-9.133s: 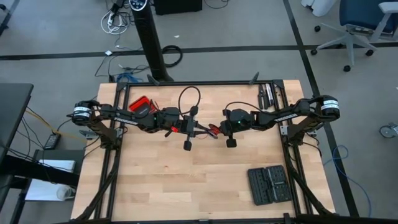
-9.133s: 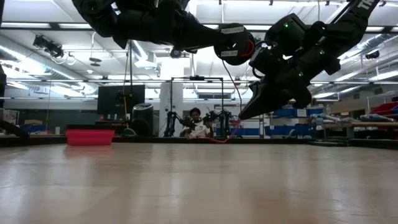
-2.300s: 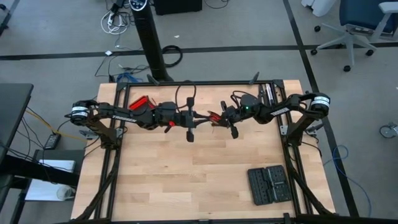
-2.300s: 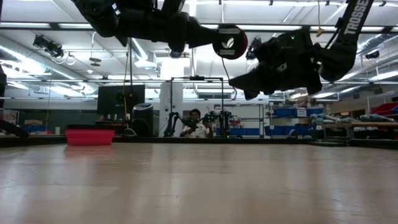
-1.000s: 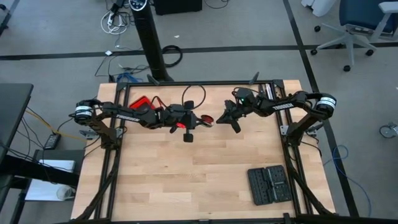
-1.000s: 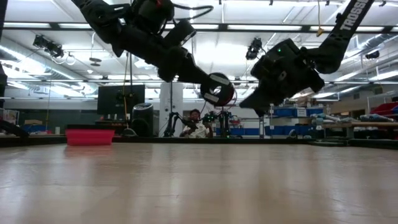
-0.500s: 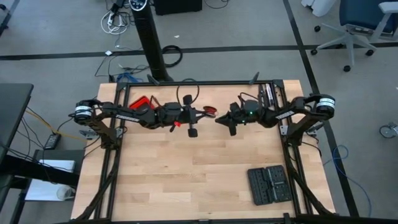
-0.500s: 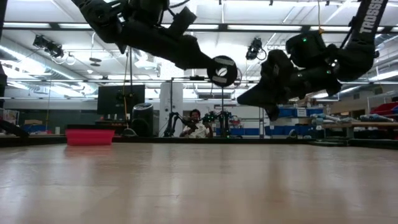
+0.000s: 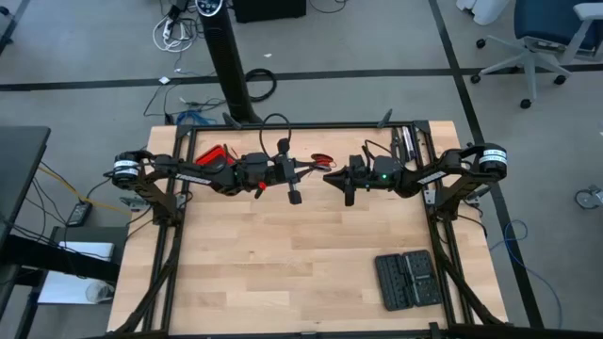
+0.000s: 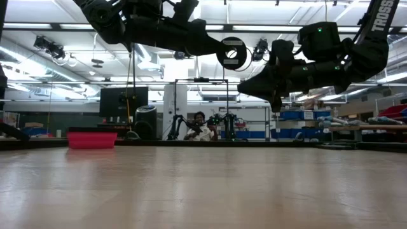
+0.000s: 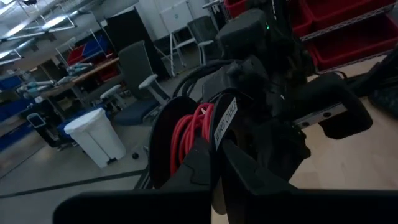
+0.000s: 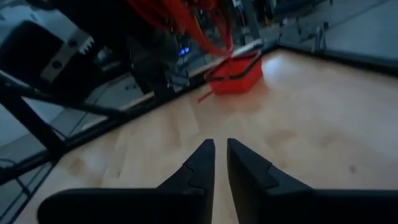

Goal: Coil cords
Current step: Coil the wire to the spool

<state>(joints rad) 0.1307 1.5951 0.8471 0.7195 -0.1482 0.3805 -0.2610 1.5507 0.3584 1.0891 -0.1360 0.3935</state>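
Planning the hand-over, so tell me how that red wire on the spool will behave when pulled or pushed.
Probably floppy: the red wire is very thin and sits in loose, uneven turns on the spool. Likely light, since the left gripper holds it in the air by a pinch alone. Set down free, the round spool might roll.

A: Both arms were dark, near-black, built of tubular links. White bands ringed the shoulder joints at the outer table edges; white lettering ran down the right arm's upper link.

B: Noted. A green indicator lamp glowed on the right wrist housing, just behind the right gripper (image 9: 332,178). Small red accents sat behind the left gripper (image 9: 303,169), with a dark cable looped above its wrist.

A: Fingers (image 12: 198,167) were matte black, tapered wedges with angular stepped sides.

B: A white label with dark print was stuck beside the left fingers (image 11: 198,163).
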